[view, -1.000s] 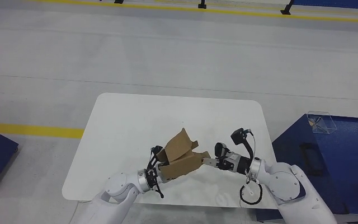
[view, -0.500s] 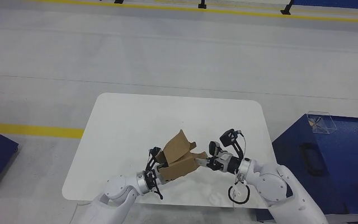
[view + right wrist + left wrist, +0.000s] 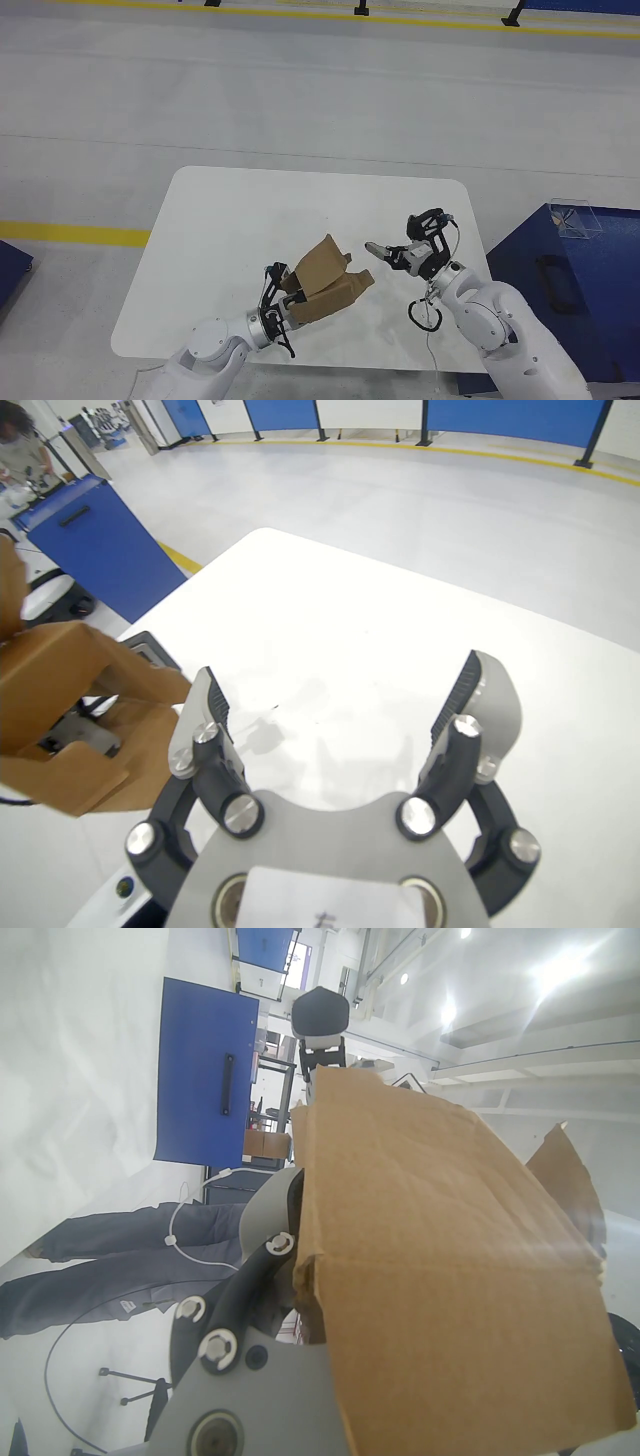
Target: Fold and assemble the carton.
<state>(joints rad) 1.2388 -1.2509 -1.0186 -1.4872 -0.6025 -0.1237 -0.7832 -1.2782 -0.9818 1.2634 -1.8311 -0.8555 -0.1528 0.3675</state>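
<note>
My left pincer point(image 3: 283, 300) is clamped on the carton point(image 3: 325, 280), gripping it at the end nearest my body. The brown board fills the space between its jaws, and I cannot see how narrow the grip is behind the board. The carton hangs tilted in that grip above the surface point(image 3: 250, 210), near the surface's front edge. One flap stands up from the carton's top, and its far end points toward my other arm.

My right pincer point(image 3: 340, 665) is spread wide and holds nothing. It hovers over bare surface just beside the carton's free end, a little farther from my body than that end, and is not touching it. From its own wrist, the carton point(image 3: 75, 700) sits off to one side of the spread jaws, with the nearer jaw close to the board's edge.

A second ago my right pincer was pressed up against the carton's free end, and half a second ago it was pushed in closer. It has since drawn back from that end. My left pincer has kept its grip, and the carton has hardly shifted.
</note>
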